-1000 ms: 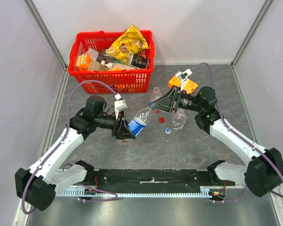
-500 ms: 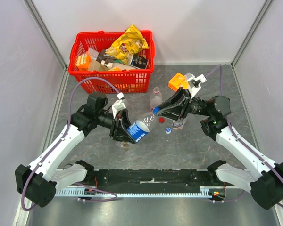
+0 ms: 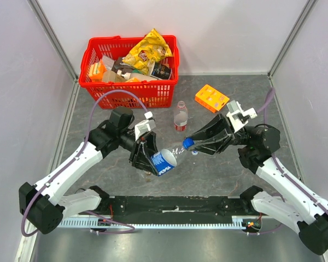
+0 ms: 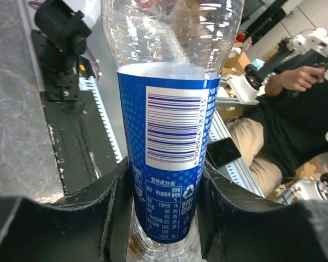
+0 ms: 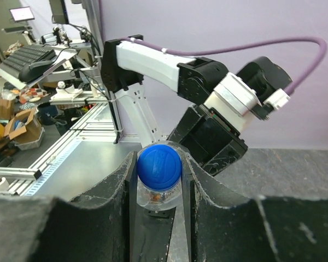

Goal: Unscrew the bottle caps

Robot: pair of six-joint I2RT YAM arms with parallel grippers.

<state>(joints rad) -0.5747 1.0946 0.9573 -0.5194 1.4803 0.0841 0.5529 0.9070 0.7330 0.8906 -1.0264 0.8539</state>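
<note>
Two grippers, one clear blue-labelled plastic bottle [image 4: 169, 136] — L gripper [image 4: 164, 185] clamps its label, R gripper [image 5: 159, 174] pinches the round blue plastic cap [image 5: 159, 166]. Neck visible btwn the grippers.

The table [image 3: 218, 174] is a mottled grey slab walled by pale panels on three sides. At 11 o'clock a red basket [image 3: 132, 94] sits on it, hard against the far wall. At 1 o'clock an orange box [image 3: 211, 98] lies flat, turned askew to the table edges. A small red-labelled bottle [image 3: 180, 116] stands upright at 12 o'clock, near the basket's front corner but apart from it. At 6 o'clock a long black base plate [image 3: 175, 204] runs along the near edge.
</note>
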